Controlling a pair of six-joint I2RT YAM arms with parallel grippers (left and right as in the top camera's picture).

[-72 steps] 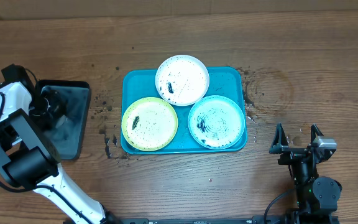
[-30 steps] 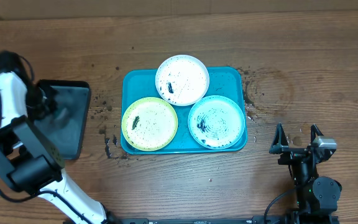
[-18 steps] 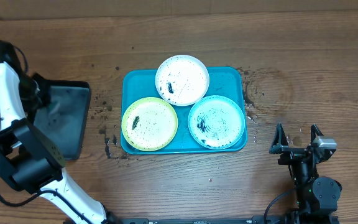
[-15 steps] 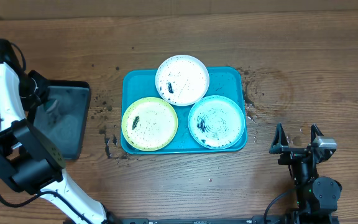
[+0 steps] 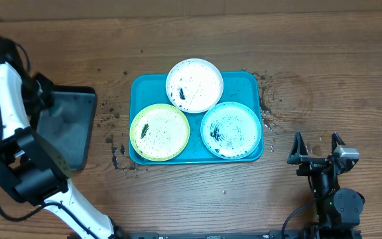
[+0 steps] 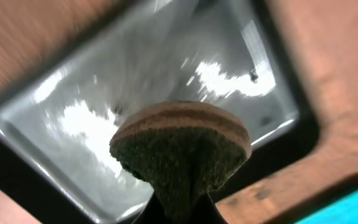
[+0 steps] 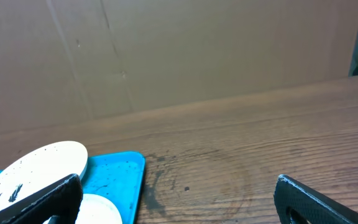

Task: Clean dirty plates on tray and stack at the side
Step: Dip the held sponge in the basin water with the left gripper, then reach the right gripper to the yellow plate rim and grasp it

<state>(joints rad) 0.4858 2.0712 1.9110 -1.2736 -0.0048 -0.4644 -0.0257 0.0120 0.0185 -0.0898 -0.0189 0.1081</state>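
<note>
Right gripper (image 5: 317, 147) sits at the near tabletop (image 5: 197, 199) edge, fingers spread wide, empty. Turquoise tray (image 5: 138, 86) at mid-tabletop: lime-green plate (image 5: 159, 132) near-left, light blue plate (image 5: 231, 129) near-right, white plate (image 5: 194, 85) behind them, overhanging the far rim. All three are speckled black. Far left, the left gripper (image 5: 43, 93) hangs over the black tray (image 5: 71, 133), clenched on a sponge (image 6: 182, 146). Its fingers are hidden; the grip is apparently at the sponge's pinched end.

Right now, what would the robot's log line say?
left gripper: shut on sponge, over black tray | right gripper: open, empty | dirty plates: three, on turquoise tray
</note>
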